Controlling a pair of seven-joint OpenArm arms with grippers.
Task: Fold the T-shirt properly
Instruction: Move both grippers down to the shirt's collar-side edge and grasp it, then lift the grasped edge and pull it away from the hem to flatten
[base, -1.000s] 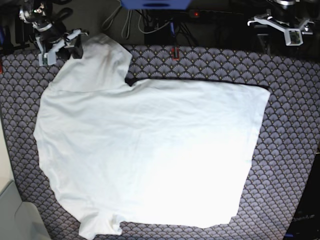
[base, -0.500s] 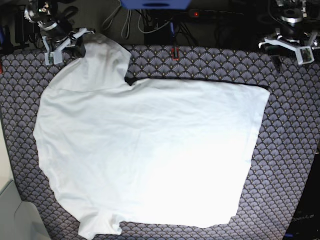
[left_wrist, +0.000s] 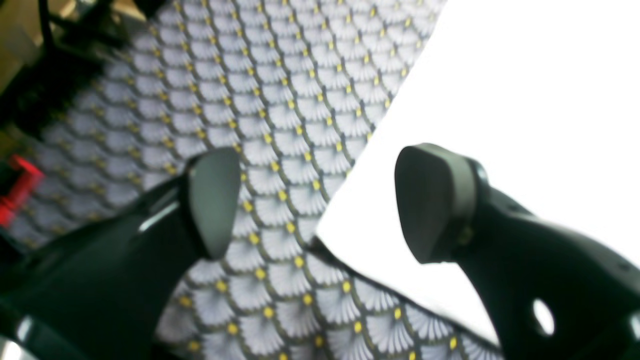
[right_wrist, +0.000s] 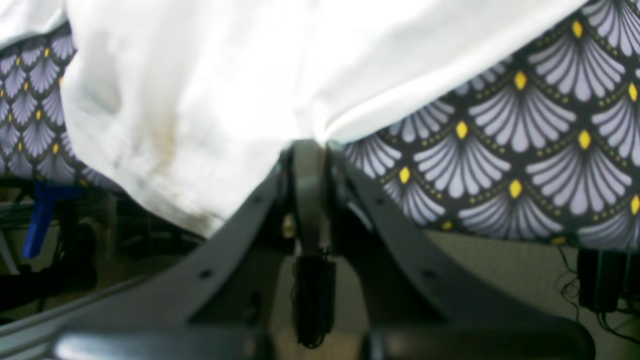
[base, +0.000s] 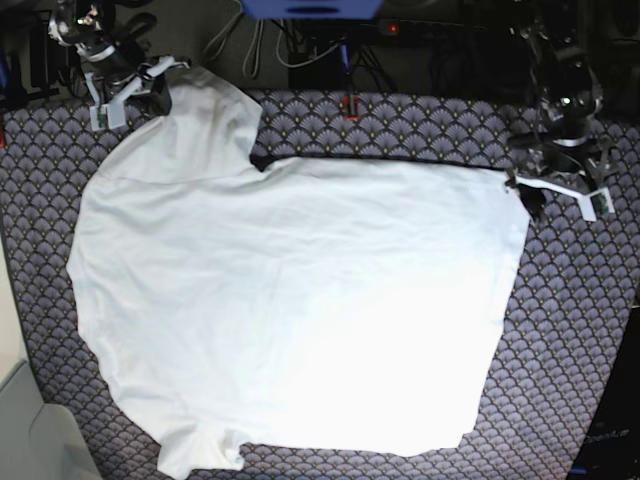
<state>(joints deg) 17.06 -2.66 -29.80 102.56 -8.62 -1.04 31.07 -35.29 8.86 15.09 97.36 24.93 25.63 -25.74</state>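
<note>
The T-shirt (base: 290, 310) lies spread over the desk (base: 580, 330). The right end effector (right_wrist: 309, 150) is clamped on its far-left sleeve; the left end effector (left_wrist: 320, 205) stands apart over the far-right corner. The thin pinch may slip when lifted.

A tablecloth (base: 420, 125) printed with grey fans and yellow dots covers the table. Behind its far edge hang dark cables (base: 300, 45), beside a blue object (base: 310, 8) and a small red light (base: 391, 28).
</note>
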